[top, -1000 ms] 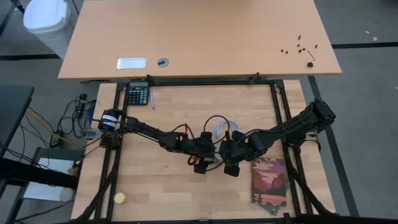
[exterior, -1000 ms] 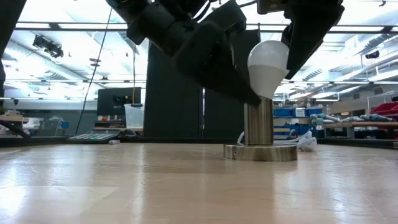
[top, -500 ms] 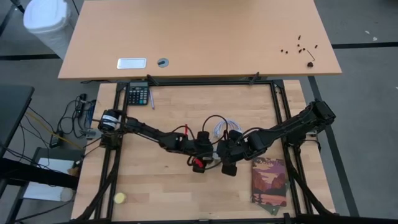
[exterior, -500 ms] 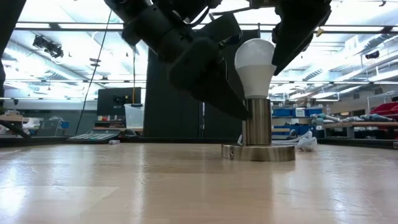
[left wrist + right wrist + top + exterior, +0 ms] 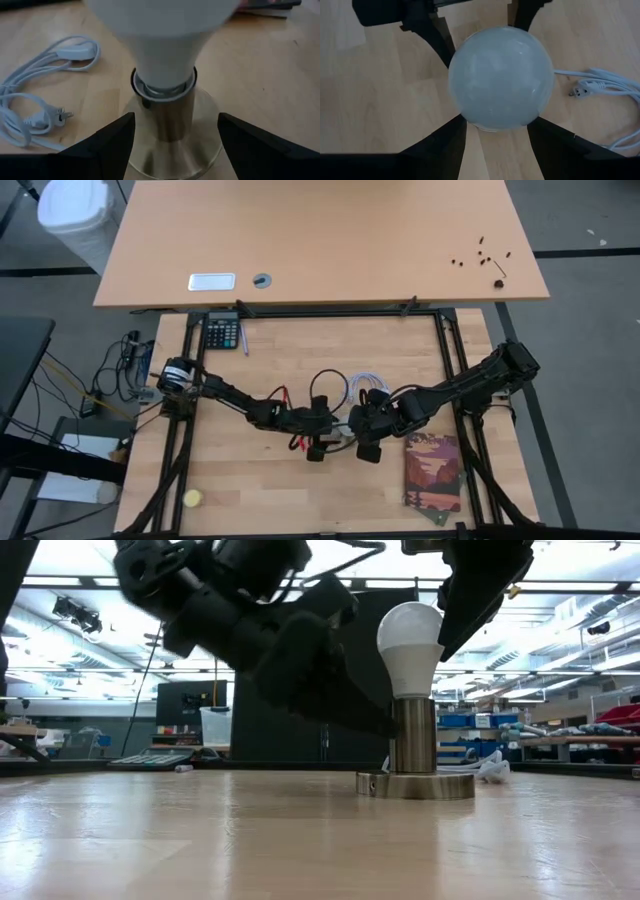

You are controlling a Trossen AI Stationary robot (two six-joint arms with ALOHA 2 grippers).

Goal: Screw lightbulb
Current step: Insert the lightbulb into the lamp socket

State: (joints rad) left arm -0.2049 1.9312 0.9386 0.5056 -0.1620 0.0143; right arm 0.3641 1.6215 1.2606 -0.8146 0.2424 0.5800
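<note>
The white frosted lightbulb [image 5: 409, 650] stands upright with its screw base [image 5: 164, 90] in the brass socket [image 5: 415, 745], whose round foot [image 5: 415, 785] rests on the table. My right gripper [image 5: 497, 132] is over the bulb, shut on its globe. My left gripper [image 5: 176, 125] is open and low, reaching in from the table's left. Its fingers [image 5: 112, 142] stand on either side of the socket's post; I cannot tell whether they touch the foot. In the high view both grippers [image 5: 345, 442] meet mid-table and hide the bulb. My right gripper pinches the bulb's round white globe [image 5: 470, 117] between its two fingers [image 5: 445, 145], one on each side. The fingers slant down from above and from the table's right. The bulb stands upright, its base in the socket.
A coiled white cable with a plug [image 5: 362, 387] lies just beyond the socket. A picture card [image 5: 432, 472] lies to the near right, a yellow ball [image 5: 192, 499] at the near left, and a calculator [image 5: 222, 332] at the far left.
The bulb has gone from tilted beside the socket's top to upright on it, carried by my right gripper. My left gripper has sunk toward the table and tipped nearer to level, its fingers now beside the socket's post.
</note>
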